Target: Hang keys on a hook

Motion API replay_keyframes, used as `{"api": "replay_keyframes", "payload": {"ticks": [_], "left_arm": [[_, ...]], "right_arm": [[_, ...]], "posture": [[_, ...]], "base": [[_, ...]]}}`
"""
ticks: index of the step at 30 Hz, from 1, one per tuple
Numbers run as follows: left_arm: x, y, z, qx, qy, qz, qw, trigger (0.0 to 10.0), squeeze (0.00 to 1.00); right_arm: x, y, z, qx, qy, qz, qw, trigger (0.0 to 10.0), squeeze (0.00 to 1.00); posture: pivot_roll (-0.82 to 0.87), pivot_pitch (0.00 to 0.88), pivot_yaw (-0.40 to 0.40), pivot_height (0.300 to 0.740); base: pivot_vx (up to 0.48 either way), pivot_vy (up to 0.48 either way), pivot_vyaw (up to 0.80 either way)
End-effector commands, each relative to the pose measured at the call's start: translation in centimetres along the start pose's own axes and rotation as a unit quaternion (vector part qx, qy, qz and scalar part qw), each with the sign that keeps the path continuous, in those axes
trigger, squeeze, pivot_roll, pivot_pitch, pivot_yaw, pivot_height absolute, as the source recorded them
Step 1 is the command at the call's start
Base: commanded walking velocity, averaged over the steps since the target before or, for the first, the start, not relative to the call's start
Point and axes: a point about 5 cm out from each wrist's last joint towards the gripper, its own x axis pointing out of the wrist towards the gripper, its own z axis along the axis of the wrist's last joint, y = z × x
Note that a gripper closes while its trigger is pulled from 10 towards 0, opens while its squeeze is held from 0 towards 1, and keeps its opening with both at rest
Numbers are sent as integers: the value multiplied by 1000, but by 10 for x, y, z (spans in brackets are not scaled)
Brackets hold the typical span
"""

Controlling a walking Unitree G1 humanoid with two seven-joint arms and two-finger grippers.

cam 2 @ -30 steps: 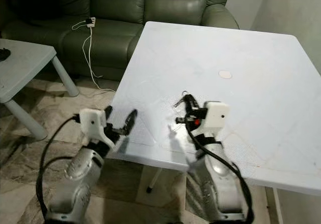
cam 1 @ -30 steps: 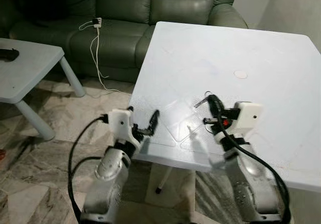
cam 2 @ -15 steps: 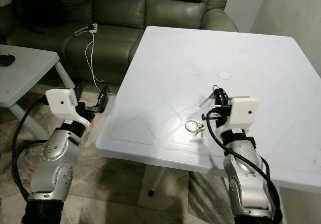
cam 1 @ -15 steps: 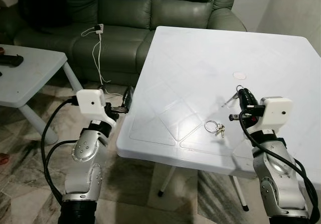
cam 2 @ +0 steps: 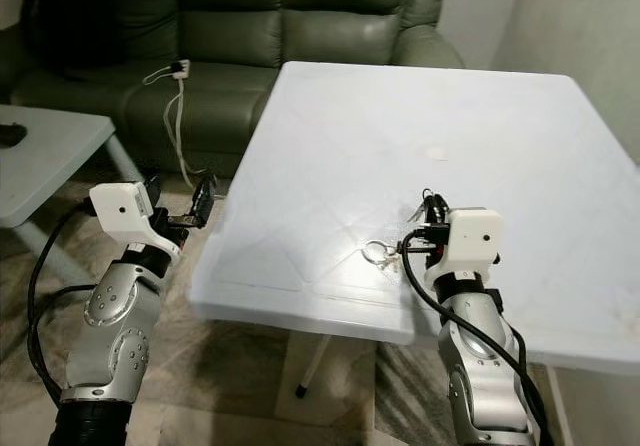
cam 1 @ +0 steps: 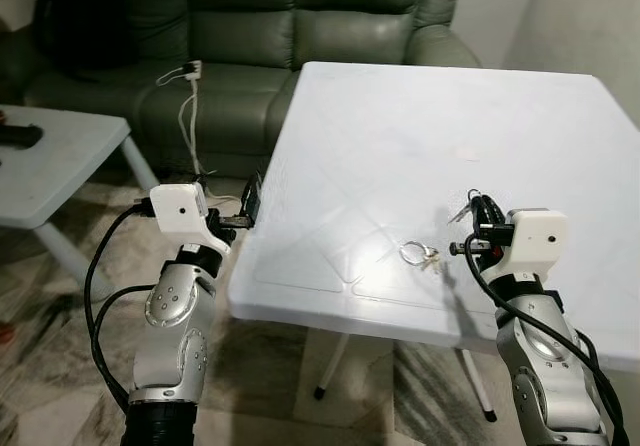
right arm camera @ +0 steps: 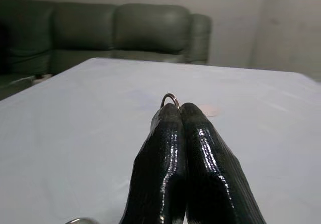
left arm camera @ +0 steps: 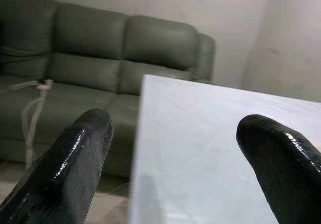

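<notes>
Keys: small metal key bunch on a silver split ring [cam 1: 420, 256] lies flat on the white plastic surface [cam 1: 400, 136], nr its front edge, just left of the right hand.
Right hand [cam 1: 481, 209]: over the surface, front-right part; two long black fingers [right arm camera: 173, 148] pressed together. Thin metal ring [right arm camera: 169, 99] sticks up at their tips in the wrist view; a small key-like piece shows beside the tips in the head views. Pinched, it seems, but can't tell how firmly.
Right hand vs key bunch: close, apart, no contact seen.
Left hand [cam 1: 250, 198]: off the surface, just beside its left edge, higher than the top; fingers [left arm camera: 75, 158] spread wide, nothing betw. them. Points toward the sofa and along the edge.
Surface: square white top w/ faint moulded diamond pattern; small round pale mark [cam 1: 468, 153] nr the centre-right.
Sofa: dark green leather sofa [cam 1: 300, 26] behind the surface, against the wall.
Cable: white charger lead w/ plug block [cam 1: 190, 71] on the sofa seat, cord trailing down to the floor.
Side table: low light-grey table [cam 1: 50, 161] at far left; dark object on it, too small to tell.
Floor: marbled stone tile [cam 1: 60, 306].
</notes>
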Motion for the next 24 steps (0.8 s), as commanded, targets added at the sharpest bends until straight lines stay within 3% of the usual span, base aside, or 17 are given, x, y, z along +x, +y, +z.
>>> {"api": "replay_keyframes", "payload": {"ticks": [1, 24], "left_arm": [[4, 1, 3, 3, -6, 1, 1000, 10000, 0], [11, 2, 3, 17, -10, 7, 1000, 10000, 0]], "right_arm": [[2, 0, 1, -1, -1, -6, 1000, 10000, 0], [11, 17, 2, 8, -6, 14, 1000, 10000, 0]], "posture": [[-33, 0, -6, 740], [-34, 0, -10, 740]], "base": [[0, 0, -781], [0, 0, -781]]}}
